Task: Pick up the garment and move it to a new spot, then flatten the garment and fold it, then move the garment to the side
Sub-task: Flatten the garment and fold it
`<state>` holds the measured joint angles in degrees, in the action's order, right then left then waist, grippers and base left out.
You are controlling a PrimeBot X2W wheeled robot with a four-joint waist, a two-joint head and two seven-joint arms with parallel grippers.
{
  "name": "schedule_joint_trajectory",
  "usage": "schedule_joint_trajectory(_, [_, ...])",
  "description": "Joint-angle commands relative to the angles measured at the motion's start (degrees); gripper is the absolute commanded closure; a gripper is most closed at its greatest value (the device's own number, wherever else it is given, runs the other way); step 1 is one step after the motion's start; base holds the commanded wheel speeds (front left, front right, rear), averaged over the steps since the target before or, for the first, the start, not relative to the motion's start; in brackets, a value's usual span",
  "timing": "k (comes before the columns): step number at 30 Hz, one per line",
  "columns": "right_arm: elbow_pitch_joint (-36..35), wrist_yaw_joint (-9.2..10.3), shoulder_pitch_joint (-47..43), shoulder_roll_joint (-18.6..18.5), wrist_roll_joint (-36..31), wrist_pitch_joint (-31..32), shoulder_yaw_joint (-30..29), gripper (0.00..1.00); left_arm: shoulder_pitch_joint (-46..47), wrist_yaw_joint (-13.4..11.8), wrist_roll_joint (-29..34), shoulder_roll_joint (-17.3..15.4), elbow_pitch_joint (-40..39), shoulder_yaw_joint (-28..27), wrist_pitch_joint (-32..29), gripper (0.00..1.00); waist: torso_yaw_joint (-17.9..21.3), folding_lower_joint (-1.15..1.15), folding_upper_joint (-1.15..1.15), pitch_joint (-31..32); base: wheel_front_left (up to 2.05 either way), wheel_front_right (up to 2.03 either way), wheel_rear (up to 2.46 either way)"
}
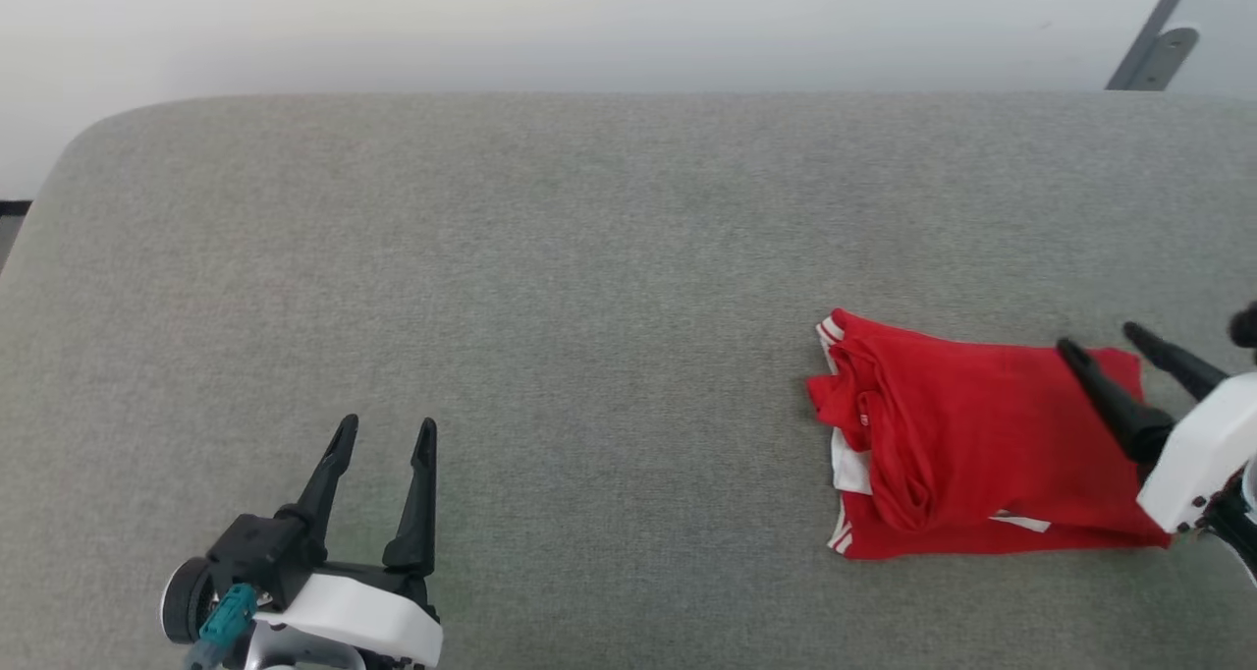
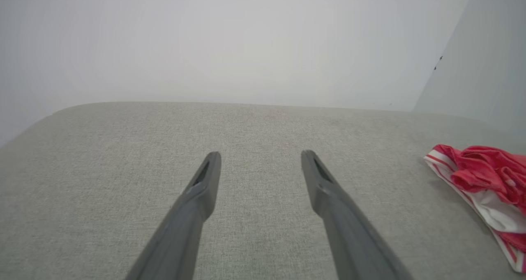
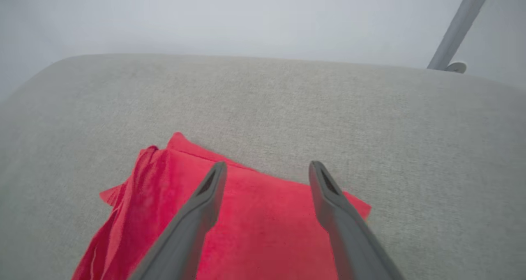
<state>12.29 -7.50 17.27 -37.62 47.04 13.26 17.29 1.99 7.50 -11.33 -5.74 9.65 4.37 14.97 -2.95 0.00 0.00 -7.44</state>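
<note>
Garment (image 1: pixel 982 434) lies folded on bench (image 1: pixel 589 257), R side. R gripper (image 1: pixel 1096 336) open, empty, over its R edge; L gripper (image 1: pixel 388 421) open, well apart. Move-aside step looks done; next: lift R arm clear w/o snagging cloth.

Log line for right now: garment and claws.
garment: folded, on grey surface, robot's right | right claw: open over garment's edge, holding nothing | left claw: open, over bare surface

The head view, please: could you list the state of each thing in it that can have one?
Garment: folded, lying on the grey surface, red side up, not gripped.
Left gripper: open, empty, well apart from the garment.
Right gripper: open, empty, at the garment's right edge.
</note>
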Motion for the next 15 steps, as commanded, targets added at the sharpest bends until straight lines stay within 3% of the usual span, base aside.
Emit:
schedule_joint_trajectory(1, [1.37, 0.03, -0.12, 0.51, -0.12, -2.68, -0.37, 0.00, 0.60, -0.06, -0.94, -0.22, 0.32, -0.11, 0.31, 0.00, 0.73, 0.00, 0.00, 0.51, 0.00, 0.00, 0.00])
schedule_joint_trajectory(10, [10.76, 0.03, -0.97, 4.97, -7.02, -22.47, -1.66, 0.00, -1.02, -0.06, -2.37, -0.12, 1.47, -2.12, 0.31, 0.00, 2.61, 0.00, 0.00, 3.60, 0.00, 0.00, 0.00])
schedule_joint_trajectory(15, [10.72, 0.03, -3.57, 7.54, -11.20, -27.17, -2.89, 0.00, -3.31, -0.06, -2.69, -0.60, 1.18, -3.43, 0.31, 0.00, 2.81, 0.00, 0.00, 5.57, 0.00, 0.00, 0.00])
